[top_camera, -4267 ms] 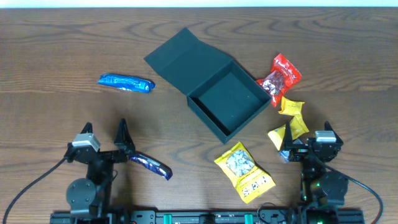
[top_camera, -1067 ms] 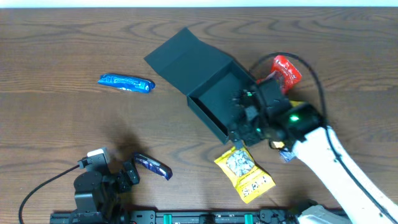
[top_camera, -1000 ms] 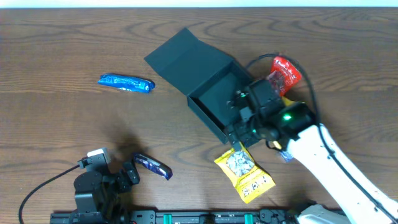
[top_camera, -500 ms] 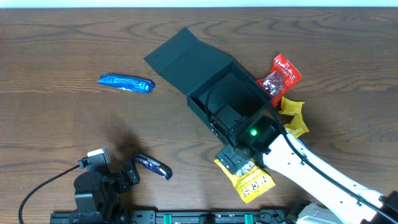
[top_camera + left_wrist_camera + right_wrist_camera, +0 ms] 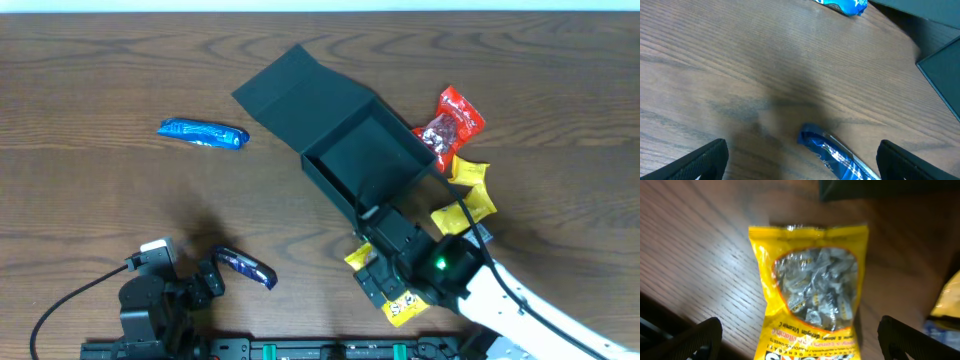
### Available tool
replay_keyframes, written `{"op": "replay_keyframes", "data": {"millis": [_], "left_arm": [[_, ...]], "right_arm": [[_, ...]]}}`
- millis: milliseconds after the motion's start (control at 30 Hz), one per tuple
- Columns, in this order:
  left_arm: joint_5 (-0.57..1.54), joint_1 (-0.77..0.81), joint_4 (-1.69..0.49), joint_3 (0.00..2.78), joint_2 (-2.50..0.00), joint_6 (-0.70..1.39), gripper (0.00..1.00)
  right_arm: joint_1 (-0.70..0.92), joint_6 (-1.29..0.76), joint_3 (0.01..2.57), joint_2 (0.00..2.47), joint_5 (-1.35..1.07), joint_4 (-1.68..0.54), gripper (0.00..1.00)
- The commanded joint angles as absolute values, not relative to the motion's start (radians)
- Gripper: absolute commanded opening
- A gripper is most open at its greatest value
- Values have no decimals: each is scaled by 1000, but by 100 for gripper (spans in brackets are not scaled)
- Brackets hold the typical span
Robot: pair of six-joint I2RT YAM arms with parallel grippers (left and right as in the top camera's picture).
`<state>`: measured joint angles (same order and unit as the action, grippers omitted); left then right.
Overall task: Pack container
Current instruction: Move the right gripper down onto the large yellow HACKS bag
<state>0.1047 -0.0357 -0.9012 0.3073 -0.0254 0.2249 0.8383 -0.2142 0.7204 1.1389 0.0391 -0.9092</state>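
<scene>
Right wrist view shows the right pincer (image 5: 807, 337) spread wide over the yellow snack packet (image 5: 810, 295), so it should drop centred and close across the packet's width (not a corner) before lifting to the open container (image 5: 372, 160) just beyond.

table (image 5: 100, 200) centre: container (image 5: 365, 165) | left of it: long wrapper (image 5: 203, 134) | front edge, left: second wrapper (image 5: 245, 267) | before container: windowed packet (image 5: 815, 305) | right of container: pouch cluster (image 5: 462, 180)
</scene>
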Motion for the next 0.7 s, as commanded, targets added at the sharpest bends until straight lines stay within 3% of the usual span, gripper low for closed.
{"op": "replay_keyframes", "data": {"millis": [0,133,400,667], "left_arm": [[102,-39,-964,293,-24,217,95],[102,-39,-964,293,-24,216,96],[102,-39,-964,293,-24,216,95],[102,-39,-964,293,-24,217,95]], "right_arm": [[845,-239,690,1110,30,-900,99],[836,-242,684,1098,33,-890,99],[785,-455,685,1187,-20,-967,99],[741,-471,684,1236,-35,-961,99]]}}
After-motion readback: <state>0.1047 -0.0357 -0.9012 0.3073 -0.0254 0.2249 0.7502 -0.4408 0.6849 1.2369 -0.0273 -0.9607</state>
